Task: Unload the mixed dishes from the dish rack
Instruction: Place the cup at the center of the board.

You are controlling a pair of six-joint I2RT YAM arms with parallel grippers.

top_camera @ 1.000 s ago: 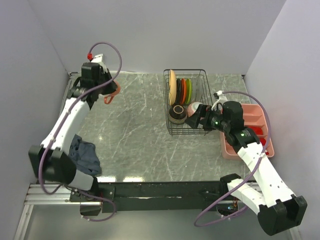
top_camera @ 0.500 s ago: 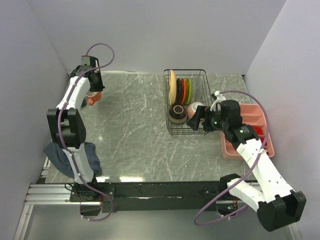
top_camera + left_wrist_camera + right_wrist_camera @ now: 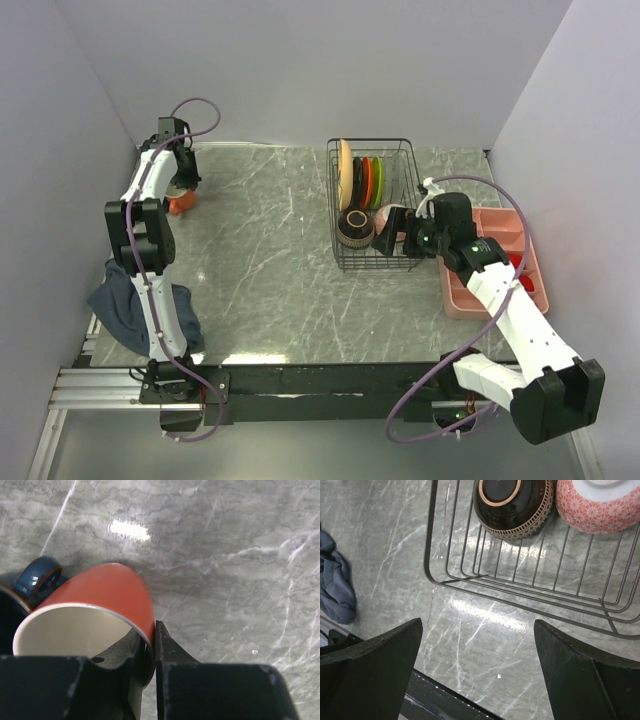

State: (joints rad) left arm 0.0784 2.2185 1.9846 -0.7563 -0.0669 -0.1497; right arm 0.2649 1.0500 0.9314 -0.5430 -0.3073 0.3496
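Dish rack (image 3: 409, 196): black wire basket, upper right of centre in the top view, standing on the marble table (image 3: 265, 265).

Count in rack:
- 4 plates upright in the slots, in a row: tan plate (image 3: 345, 170), dark plate (image 3: 357, 178), orange-red plate (image 3: 367, 182), green plate (image 3: 377, 184).
- 2 bowls at the near end, side by side: dark bowl (image 3: 512, 505) and pink patterned bowl (image 3: 600, 507).

Count out of rack:
- 1 orange mug (image 3: 105, 597) at the upper left of the table.
- 1 dark-blue cup (image 3: 37, 577) just beside it.

Left arm: stretched far toward the upper-left corner. Left gripper (image 3: 150, 637) is narrow and pinches the mug's wall, one finger inside the rim, one outside. The mug is tilted, mouth toward the wrist camera.

Right arm: bent, reaching in from the lower right. Right gripper (image 3: 477, 627) hangs over the rack's near edge with jaws spread wide and nothing between them.

Others:
- 1 blue cloth (image 3: 130, 305), lower left.
- 1 pink tray (image 3: 452, 295), right edge.
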